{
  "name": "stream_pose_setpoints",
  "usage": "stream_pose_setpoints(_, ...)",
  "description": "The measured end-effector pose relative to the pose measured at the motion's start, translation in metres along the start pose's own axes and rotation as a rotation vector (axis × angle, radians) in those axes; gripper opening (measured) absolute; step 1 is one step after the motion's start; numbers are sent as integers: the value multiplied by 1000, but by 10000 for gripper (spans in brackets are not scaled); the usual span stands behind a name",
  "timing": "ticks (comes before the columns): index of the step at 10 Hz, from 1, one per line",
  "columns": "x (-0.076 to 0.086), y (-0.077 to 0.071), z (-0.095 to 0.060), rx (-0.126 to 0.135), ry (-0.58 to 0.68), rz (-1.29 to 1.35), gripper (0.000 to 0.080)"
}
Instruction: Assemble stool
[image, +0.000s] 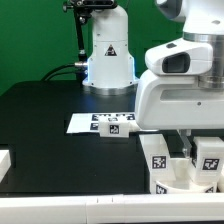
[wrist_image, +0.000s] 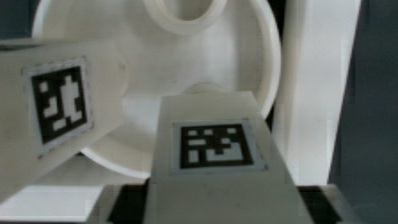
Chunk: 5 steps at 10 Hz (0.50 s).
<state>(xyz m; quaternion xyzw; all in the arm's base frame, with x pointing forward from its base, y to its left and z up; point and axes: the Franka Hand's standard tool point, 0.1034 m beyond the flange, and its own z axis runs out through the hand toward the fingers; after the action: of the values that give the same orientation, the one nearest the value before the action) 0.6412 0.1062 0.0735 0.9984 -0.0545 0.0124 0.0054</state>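
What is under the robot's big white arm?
The round seat disc, with two tagged legs standing on it. A gripper finger is in the space between them, and the wrist view shows a tagged leg held.

The white wrist (image: 182, 92) sits directly above the pincer (image: 189, 150), which points straight down. Its jaw gap is hidden on the exterior view.

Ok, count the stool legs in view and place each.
2. One leg stands at the seat disc on the exterior view's left, a second leg on its right; the arm may hide more.
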Motion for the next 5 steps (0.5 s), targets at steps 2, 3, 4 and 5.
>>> stream_pose_setpoints(2,3,-3,-2,38,9,364,333)
stream_pose_setpoints(3,0,-2,0,68,17,595,334)
stream_pose_setpoints(4,-2,-2,3,78,11,703,334)
stream_pose_setpoints(5,-2,-2,3,78,8,764,334)
